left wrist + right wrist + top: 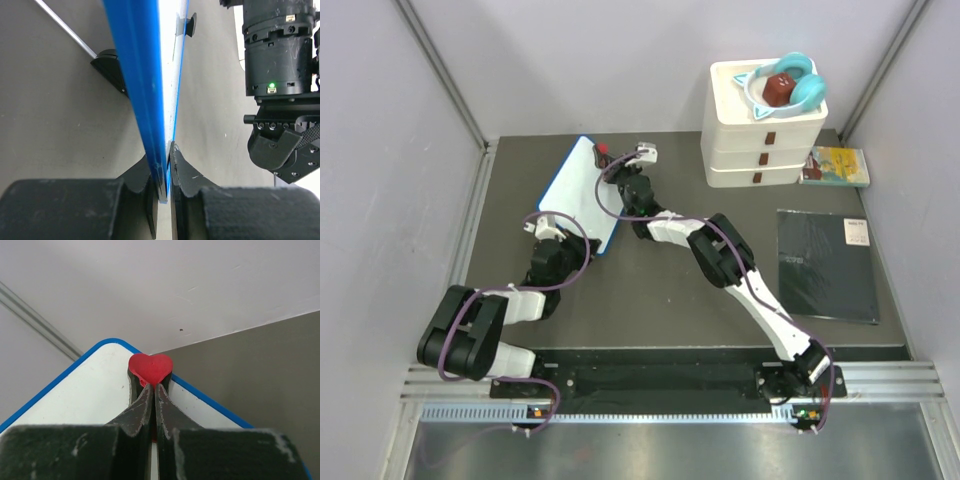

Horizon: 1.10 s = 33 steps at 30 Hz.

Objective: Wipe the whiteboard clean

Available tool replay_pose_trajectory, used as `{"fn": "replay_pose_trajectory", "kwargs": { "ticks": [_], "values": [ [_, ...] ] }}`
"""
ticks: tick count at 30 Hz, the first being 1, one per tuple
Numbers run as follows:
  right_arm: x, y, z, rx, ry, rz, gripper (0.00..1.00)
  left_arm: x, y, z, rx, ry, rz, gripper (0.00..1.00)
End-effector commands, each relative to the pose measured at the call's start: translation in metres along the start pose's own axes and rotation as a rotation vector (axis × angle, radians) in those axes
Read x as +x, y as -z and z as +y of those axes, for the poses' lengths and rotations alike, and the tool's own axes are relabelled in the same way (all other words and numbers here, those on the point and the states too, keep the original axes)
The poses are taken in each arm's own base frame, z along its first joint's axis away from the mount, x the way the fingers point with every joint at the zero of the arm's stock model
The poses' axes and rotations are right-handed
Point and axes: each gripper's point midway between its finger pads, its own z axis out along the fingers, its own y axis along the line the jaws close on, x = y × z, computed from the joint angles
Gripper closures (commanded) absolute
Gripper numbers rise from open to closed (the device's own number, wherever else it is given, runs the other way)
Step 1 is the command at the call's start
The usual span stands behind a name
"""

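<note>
The whiteboard is white with a thin blue frame and lies tilted at the table's back left. No scribbles show on its visible face. My left gripper is shut on the board's near blue edge, seen edge-on with its black feet. My right gripper is shut on a red heart-shaped eraser with a dark felt base, held against the board's far corner. In the top view the eraser sits at the board's far right edge.
A white three-drawer box with teal headphones on top stands at the back right. A small yellow-green book lies beside it. A flat black pad lies on the right. Grey walls enclose the table.
</note>
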Motion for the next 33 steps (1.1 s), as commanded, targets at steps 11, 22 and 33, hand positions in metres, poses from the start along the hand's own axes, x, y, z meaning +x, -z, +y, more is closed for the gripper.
{"fn": "replay_pose_trajectory", "kwargs": {
  "ticks": [11,22,33],
  "values": [
    [-0.07,0.01,0.023,-0.046,-0.006,-0.083,1.0,0.124,0.058,0.054,-0.172,-0.023,0.55,1.0],
    [-0.146,0.021,-0.008,-0.019,0.005,-0.188,1.0,0.094,0.029,0.037,-0.193,-0.092,0.531,1.0],
    [-0.175,0.046,-0.028,-0.008,0.048,-0.204,1.0,0.074,0.027,0.05,-0.218,-0.066,0.512,1.0]
  ]
}}
